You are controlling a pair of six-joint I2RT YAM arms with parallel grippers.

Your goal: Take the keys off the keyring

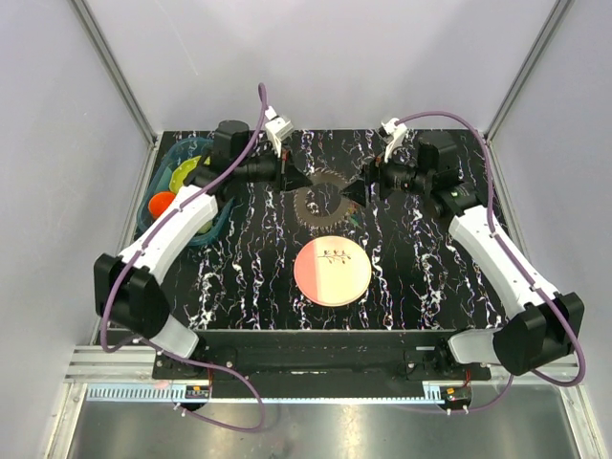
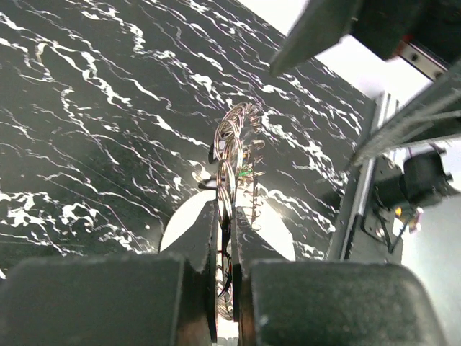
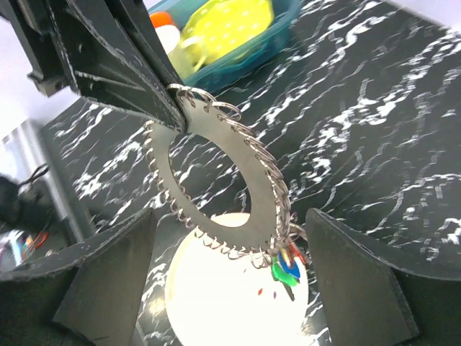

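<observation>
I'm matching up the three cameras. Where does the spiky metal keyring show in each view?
Top external: the thin dark-silver spiky metal keyring is at centre, just beyond the round pink plate.
Left wrist: edge-on at centre, rising from the left gripper.
Right wrist: face-on at centre, small colour-headed keys at its lower end.
Shared landmark: the pink plate, behind the keyring in both wrist views.

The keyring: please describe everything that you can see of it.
The keyring is a flat, dull-silver metal ring with many small wire loops along its outer rim. It is held tilted, off the table, near the pink plate. The left gripper pinches its rim; the right gripper is open close by. Red, blue and green keys hang from its lowest loops.
</observation>
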